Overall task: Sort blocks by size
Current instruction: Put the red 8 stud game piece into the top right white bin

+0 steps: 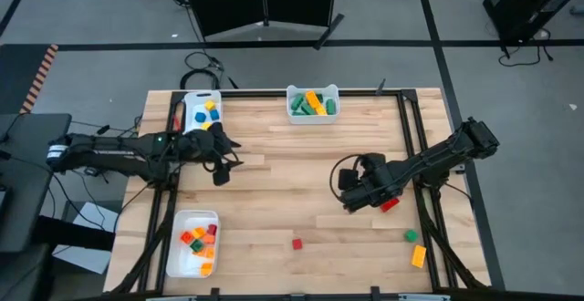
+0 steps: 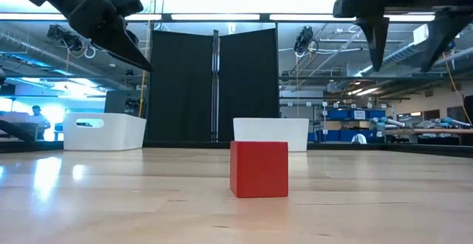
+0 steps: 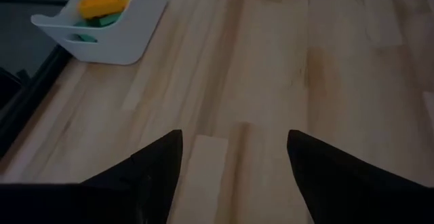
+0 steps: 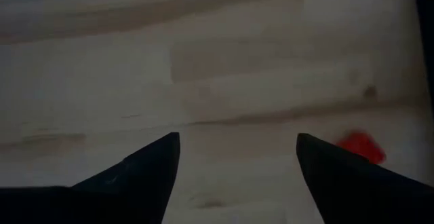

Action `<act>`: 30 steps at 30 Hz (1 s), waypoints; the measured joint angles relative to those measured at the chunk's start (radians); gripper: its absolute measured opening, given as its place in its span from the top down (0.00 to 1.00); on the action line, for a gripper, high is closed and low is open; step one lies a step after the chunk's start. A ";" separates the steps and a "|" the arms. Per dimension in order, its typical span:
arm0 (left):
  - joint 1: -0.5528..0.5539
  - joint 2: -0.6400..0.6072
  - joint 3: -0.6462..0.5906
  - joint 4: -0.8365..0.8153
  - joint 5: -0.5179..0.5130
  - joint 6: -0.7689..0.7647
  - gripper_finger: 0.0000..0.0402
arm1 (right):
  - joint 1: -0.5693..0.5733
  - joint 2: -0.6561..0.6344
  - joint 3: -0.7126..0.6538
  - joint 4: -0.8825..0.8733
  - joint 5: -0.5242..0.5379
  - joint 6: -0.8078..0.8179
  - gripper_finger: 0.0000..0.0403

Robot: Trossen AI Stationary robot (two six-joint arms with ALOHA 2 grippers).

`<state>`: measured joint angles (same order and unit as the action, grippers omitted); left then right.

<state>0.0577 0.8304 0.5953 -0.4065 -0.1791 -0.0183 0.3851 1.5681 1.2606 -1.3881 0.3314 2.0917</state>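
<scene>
High view: both arms stretched inward over the table, left pincer and right pincer released, empty

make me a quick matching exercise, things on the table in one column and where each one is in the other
Things:
1. lone red block
2. tray with green and orange blocks
3. left end effector
4. tray with red and orange blocks

Places:
A. near left corner of the table
B. middle of the far edge
C. bare wood at the near edge, centre
D. above the table's left side, open

Pairs: 1-C, 2-B, 3-D, 4-A
</scene>
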 joint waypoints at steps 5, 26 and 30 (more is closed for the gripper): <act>0.072 -0.025 -0.030 0.027 0.072 0.074 0.31 | 0.006 0.000 0.000 -0.001 -0.069 0.089 0.21; 0.257 -0.024 -0.030 0.018 0.201 0.309 0.32 | 0.006 0.034 -0.202 0.111 -0.438 0.308 0.30; 0.272 -0.024 -0.030 0.017 0.235 0.326 0.32 | 0.001 0.034 -0.247 0.115 -0.467 0.319 0.32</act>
<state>0.3295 0.8059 0.5652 -0.3899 0.0559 0.3073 0.3859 1.6020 1.0132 -1.2732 -0.1360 2.4111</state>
